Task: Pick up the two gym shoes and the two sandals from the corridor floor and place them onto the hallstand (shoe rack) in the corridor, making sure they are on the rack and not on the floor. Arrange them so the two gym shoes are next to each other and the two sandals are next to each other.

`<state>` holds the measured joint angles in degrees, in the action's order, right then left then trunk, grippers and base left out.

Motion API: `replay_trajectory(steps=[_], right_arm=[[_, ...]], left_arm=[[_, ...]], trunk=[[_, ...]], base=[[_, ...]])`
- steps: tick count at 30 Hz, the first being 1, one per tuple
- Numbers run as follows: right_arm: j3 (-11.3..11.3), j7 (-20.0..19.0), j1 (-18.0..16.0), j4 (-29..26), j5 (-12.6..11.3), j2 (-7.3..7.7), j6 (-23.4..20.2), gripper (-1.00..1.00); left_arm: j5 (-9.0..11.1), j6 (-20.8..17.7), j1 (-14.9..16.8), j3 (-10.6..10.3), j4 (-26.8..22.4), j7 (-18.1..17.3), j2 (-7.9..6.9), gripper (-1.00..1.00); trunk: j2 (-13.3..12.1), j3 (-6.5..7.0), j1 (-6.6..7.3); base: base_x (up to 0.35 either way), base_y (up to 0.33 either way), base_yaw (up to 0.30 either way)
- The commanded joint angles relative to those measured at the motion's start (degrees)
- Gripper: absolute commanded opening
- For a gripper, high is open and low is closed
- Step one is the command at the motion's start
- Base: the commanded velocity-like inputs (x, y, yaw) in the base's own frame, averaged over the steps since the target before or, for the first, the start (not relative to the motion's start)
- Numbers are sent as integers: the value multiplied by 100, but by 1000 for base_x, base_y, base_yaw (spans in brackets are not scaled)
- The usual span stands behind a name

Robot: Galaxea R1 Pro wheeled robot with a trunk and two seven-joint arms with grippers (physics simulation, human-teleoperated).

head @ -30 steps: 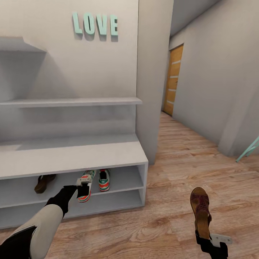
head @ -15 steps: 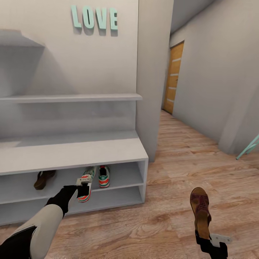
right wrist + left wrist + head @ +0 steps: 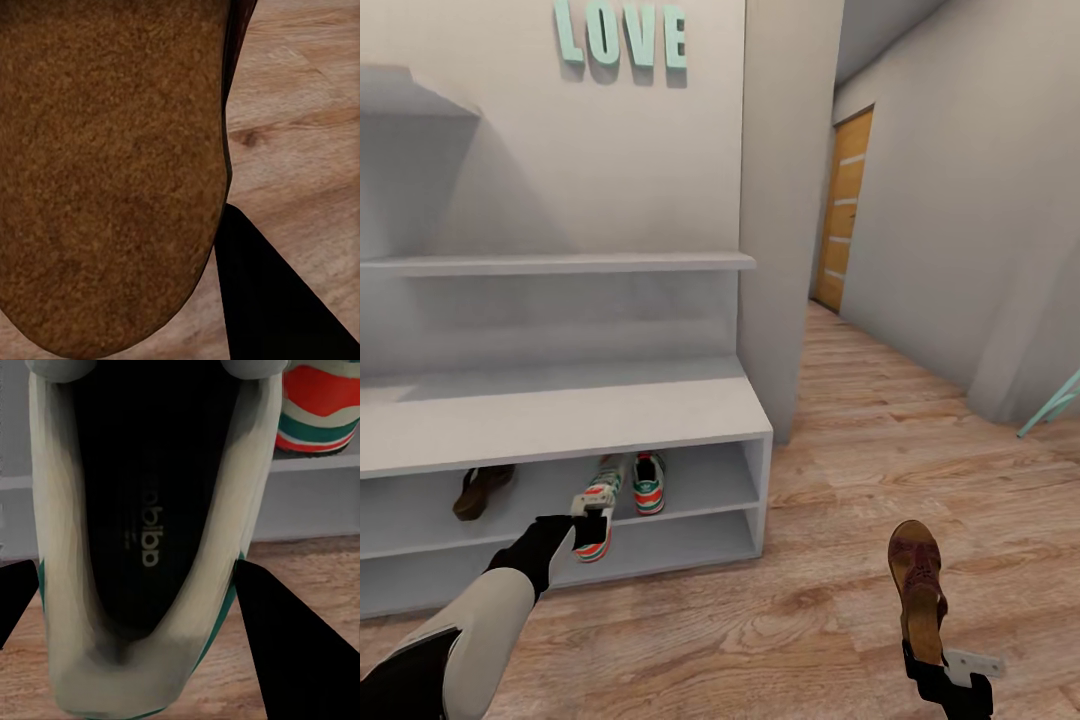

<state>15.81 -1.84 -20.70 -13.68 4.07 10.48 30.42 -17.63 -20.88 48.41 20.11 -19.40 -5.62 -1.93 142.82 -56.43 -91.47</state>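
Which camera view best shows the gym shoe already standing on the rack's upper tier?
The head view: the placed gym shoe stands whole on the hallstand. The left wrist view catches only its striped heel. The right wrist view shows a sandal sole instead.

I'm looking at a home corridor: wood-plank floor [image 3: 880,440], pale walls, a grey hallstand [image 3: 560,420] at ten o'clock holding shoes, mint "LOVE" letters [image 3: 622,38] above it, and a wooden door [image 3: 844,210] at one o'clock.
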Motion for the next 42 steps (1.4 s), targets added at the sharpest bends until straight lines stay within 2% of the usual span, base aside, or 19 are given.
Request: replay_trajectory(steps=[1, 5, 7, 28, 42], right_arm=[[46, -27, -4, 5, 23, -2, 17, -100], [46, -27, -4, 5, 23, -2, 17, -100], [46, -27, -4, 5, 23, -2, 17, -100], [45, -27, -4, 5, 23, -2, 17, -100], [45, -27, -4, 5, 23, -4, 17, -100]], left_arm=[[-59, -25, 2, 44, -11, -2, 2, -100], [-44, -22, 2, 52, -7, 303, 13, -100], [-41, -23, 2, 53, -4, 338, 15, -100], [-29, -17, 2, 54, 7, 307, 17, -100], [-29, -12, 2, 54, 7, 307, 17, -100]], trunk=[[2, -6, 1], [2, -6, 1], [2, -6, 1], [2, -6, 1], [2, -6, 1]], base=[[0, 0, 0], [2, 0, 0], [63, 0, 0], [175, 0, 0], [100, 0, 0]])
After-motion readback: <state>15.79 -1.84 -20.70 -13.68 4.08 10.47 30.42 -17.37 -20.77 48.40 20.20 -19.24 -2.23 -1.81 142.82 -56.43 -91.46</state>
